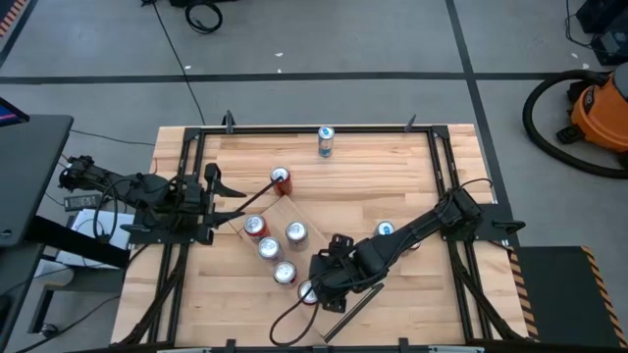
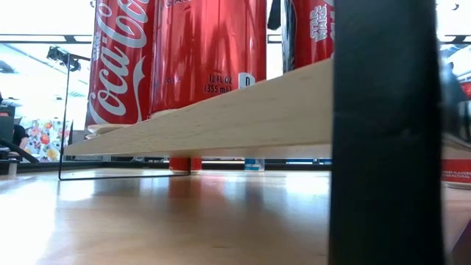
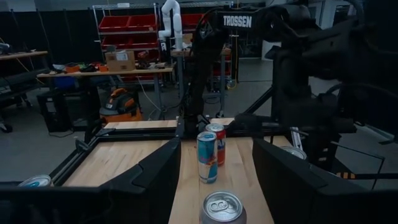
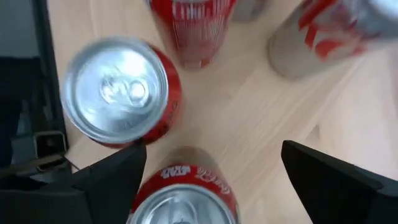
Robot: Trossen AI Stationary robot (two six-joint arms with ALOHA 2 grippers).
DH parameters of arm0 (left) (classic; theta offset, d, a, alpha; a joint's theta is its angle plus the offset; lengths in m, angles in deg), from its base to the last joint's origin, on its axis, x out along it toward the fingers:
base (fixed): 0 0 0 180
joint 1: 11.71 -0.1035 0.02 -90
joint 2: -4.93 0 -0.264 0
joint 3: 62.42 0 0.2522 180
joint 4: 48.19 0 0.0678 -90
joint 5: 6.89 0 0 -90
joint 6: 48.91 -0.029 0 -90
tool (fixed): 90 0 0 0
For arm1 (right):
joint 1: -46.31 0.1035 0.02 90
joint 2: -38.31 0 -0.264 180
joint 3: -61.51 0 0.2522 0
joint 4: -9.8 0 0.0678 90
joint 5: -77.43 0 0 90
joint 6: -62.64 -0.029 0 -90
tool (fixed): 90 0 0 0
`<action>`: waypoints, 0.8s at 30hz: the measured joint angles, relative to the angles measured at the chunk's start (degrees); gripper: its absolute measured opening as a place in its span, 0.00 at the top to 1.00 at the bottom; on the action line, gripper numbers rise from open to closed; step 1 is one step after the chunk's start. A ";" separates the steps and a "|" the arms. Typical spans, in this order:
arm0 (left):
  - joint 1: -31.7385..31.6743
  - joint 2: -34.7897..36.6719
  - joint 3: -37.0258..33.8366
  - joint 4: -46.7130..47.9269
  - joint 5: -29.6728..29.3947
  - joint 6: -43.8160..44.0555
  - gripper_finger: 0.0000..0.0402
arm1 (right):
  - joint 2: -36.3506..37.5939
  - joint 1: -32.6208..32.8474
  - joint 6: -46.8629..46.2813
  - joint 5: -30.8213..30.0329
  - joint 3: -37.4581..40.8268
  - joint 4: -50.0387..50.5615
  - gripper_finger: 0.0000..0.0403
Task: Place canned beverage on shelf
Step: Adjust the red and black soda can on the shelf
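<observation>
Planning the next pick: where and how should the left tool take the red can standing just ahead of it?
Grip the red can by its round side wall, about mid-height, coming in level from the left tool's side. It stands upright with both flanks free, and the open fingers face it.

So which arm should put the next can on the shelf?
Right, probably. The right gripper hangs open at the shelf's near end, directly over a red can. The left gripper is also open but waits at the table's left edge, away from the loose cans.
</observation>
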 joint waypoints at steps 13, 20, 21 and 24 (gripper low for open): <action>0.00 0.00 0.00 0.35 -0.78 -0.28 0.48 | -0.62 2.37 11.36 -3.67 -7.27 -10.41 0.07; 0.00 0.00 0.00 0.57 -1.88 0.40 0.48 | -2.81 5.09 18.62 -11.54 -7.14 -13.57 0.07; 0.00 0.02 0.00 0.51 -1.88 0.46 0.48 | -3.30 5.14 19.13 -11.98 -7.14 -14.14 0.07; 0.00 0.00 0.00 0.46 -1.86 0.66 0.48 | -4.81 5.11 19.42 -11.23 -7.06 -12.80 0.07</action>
